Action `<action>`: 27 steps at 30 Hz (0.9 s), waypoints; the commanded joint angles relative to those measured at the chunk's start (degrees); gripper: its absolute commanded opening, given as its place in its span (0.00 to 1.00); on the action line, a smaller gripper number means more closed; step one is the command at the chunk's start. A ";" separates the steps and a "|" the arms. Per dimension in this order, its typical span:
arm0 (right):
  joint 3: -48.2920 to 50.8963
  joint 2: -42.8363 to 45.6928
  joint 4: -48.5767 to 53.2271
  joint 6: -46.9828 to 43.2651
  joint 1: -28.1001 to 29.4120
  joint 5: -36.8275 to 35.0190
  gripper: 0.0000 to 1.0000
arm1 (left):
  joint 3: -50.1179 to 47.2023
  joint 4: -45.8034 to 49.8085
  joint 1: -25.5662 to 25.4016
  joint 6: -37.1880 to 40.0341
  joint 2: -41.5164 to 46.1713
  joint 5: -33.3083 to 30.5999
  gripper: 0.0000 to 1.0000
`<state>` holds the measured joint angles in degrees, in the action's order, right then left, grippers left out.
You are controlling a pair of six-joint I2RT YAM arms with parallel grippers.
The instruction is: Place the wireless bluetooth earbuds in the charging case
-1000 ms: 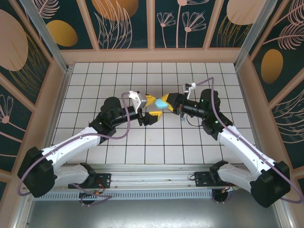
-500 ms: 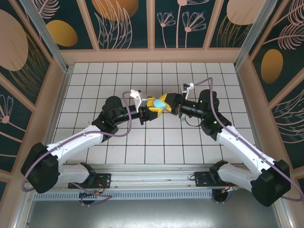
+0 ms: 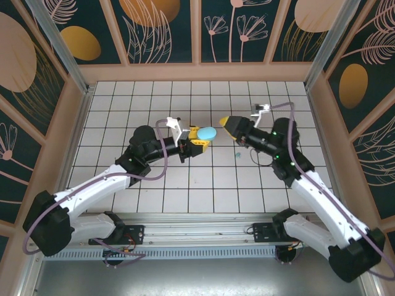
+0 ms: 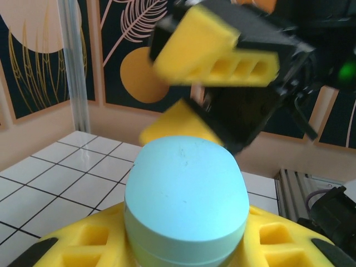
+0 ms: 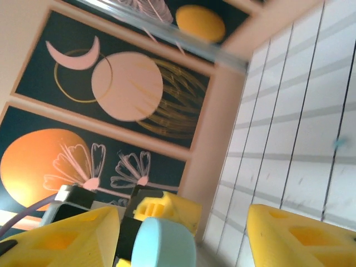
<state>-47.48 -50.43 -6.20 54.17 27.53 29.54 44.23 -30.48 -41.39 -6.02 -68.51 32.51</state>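
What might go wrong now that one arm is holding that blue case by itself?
The smooth, rounded light blue case is pinched by the left gripper alone, so it might slip or twist. The open right gripper sits close in front of it and may knock it.

Both arms reach in over the middle of the table, the left gripper (image 3: 202,135) clamped on a light blue case (image 3: 207,132), the right gripper (image 3: 226,125) spread open just beside it.
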 commanded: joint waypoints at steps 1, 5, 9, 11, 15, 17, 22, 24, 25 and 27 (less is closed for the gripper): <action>-3.92 3.79 4.41 -18.38 0.20 -2.86 0.62 | 1.28 5.52 0.96 2.20 2.86 0.15 0.14; -6.36 0.89 11.03 -24.52 3.19 -2.33 0.64 | 2.91 10.87 1.37 3.64 4.58 0.47 0.14; -6.79 -2.10 11.68 -29.87 9.33 -3.22 0.65 | 4.34 14.08 1.51 4.08 5.69 0.58 0.14; -7.15 -3.52 12.12 -32.03 11.48 -3.84 0.65 | 4.68 14.58 1.53 4.01 5.93 0.73 0.14; -8.40 -6.47 13.28 -34.51 13.54 -3.19 0.65 | 5.10 15.18 1.57 3.88 6.11 0.97 0.14; -8.89 -7.51 13.25 -35.16 14.03 -3.08 0.65 | 5.25 15.16 1.49 3.83 6.15 1.09 0.14; -10.84 -9.46 12.85 -35.75 14.09 -3.50 0.64 | 5.82 15.42 1.52 3.69 5.67 1.86 0.14; -11.75 -9.76 13.60 -36.30 14.13 -3.61 0.64 | 5.78 15.55 1.61 3.73 5.62 1.80 0.13; -11.89 -9.60 14.09 -36.56 14.13 -3.82 0.64 | 5.78 15.71 1.58 3.74 5.67 1.70 0.13; -11.73 -8.61 15.55 -37.10 14.13 -4.63 0.64 | 5.62 16.03 1.60 3.74 5.84 1.34 0.13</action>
<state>-57.49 -59.81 7.77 19.33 41.36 26.87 47.92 -13.72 -39.64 -3.01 -63.42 32.51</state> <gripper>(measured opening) 0.641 0.336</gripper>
